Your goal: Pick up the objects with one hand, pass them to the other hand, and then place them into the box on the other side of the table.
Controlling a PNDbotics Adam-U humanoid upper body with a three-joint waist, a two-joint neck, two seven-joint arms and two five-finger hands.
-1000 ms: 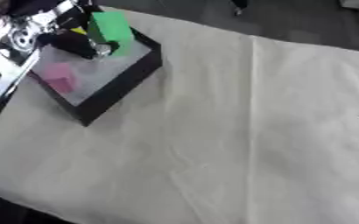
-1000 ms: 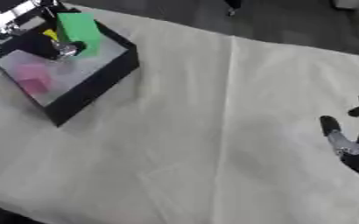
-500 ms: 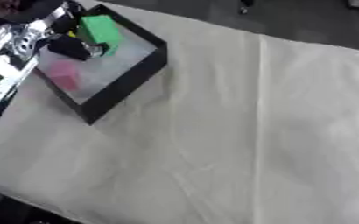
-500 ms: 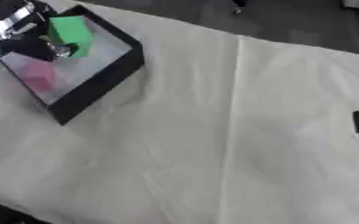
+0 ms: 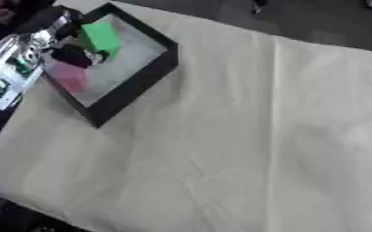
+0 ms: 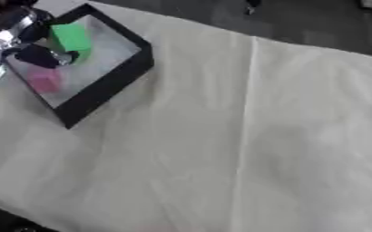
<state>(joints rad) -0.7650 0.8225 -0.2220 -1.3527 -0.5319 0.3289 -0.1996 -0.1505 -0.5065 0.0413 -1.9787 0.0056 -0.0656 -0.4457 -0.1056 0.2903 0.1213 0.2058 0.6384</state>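
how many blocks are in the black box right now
2. A green block is over the far part of the box, at the left hand. A pink block lies on the box floor nearer the camera. The hand may hide others.

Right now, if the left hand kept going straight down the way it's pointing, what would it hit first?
Most likely the floor of the black box: the left hand hangs over it holding the green block, with the pink object just beside. Depth is unclear.
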